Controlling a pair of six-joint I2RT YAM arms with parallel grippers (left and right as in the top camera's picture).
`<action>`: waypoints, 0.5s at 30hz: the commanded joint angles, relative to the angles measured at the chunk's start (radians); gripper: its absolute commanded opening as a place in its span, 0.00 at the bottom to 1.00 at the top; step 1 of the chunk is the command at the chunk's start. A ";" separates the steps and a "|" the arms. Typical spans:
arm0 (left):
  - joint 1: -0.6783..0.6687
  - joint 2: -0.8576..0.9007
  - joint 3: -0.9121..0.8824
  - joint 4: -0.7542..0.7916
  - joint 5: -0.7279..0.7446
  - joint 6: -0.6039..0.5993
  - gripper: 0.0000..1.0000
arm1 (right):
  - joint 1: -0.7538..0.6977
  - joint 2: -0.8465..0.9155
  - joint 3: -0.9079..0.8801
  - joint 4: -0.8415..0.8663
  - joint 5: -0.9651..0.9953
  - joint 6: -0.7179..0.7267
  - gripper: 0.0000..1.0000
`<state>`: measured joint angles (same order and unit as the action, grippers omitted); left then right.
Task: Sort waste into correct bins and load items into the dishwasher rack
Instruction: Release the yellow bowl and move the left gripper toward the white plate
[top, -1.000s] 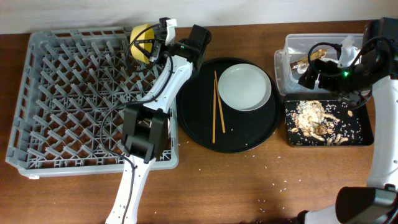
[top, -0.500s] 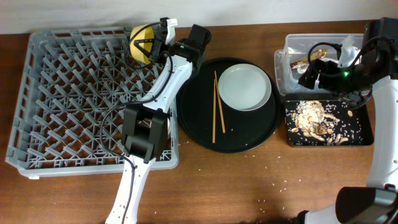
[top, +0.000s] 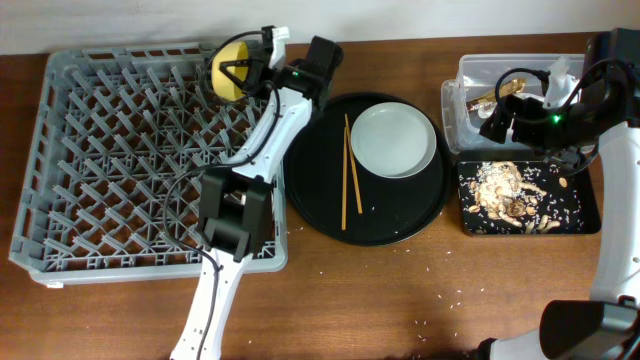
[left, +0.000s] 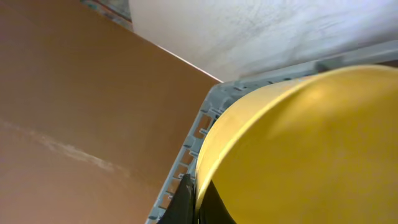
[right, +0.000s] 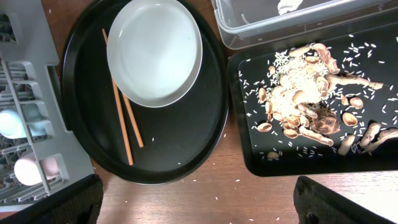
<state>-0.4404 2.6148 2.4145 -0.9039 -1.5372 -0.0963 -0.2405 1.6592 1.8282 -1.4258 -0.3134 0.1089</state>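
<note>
My left gripper (top: 240, 72) is shut on the rim of the yellow bowl (top: 228, 68), holding it on edge over the far right corner of the grey dishwasher rack (top: 110, 160). The bowl fills the left wrist view (left: 311, 155), fingers (left: 194, 202) pinching its rim. My right gripper (top: 510, 115) is open and empty above the clear tub (top: 470, 72) and the shallow black tray (top: 578, 212) of food scraps (top: 505, 192). The pale plate (top: 393, 140) and chopsticks (top: 350, 170) lie on the round black tray (top: 320, 190). The light-blue cup (right: 12, 122) and pink cup (right: 28, 169) stand in the rack.
Rice grains are scattered in the shallow black tray. The clear tub holds white tissue (right: 289, 6) and a wrapper (top: 483, 99). The left arm reaches in over the rack's right edge.
The left gripper still holds the yellow bowl at the far edge of the rack. The right arm has not moved.
</note>
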 joint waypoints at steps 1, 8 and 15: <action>-0.043 0.024 0.018 -0.002 0.056 0.012 0.00 | 0.005 -0.013 0.009 0.000 0.011 0.003 0.99; -0.080 0.024 0.018 -0.007 0.140 0.024 0.72 | 0.005 -0.013 0.009 0.000 0.011 0.003 0.98; -0.087 0.024 0.071 -0.006 0.225 0.098 0.87 | 0.005 -0.013 0.009 0.000 0.011 0.003 0.98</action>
<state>-0.5327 2.6263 2.4184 -0.9115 -1.3899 -0.0696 -0.2405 1.6592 1.8282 -1.4258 -0.3134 0.1093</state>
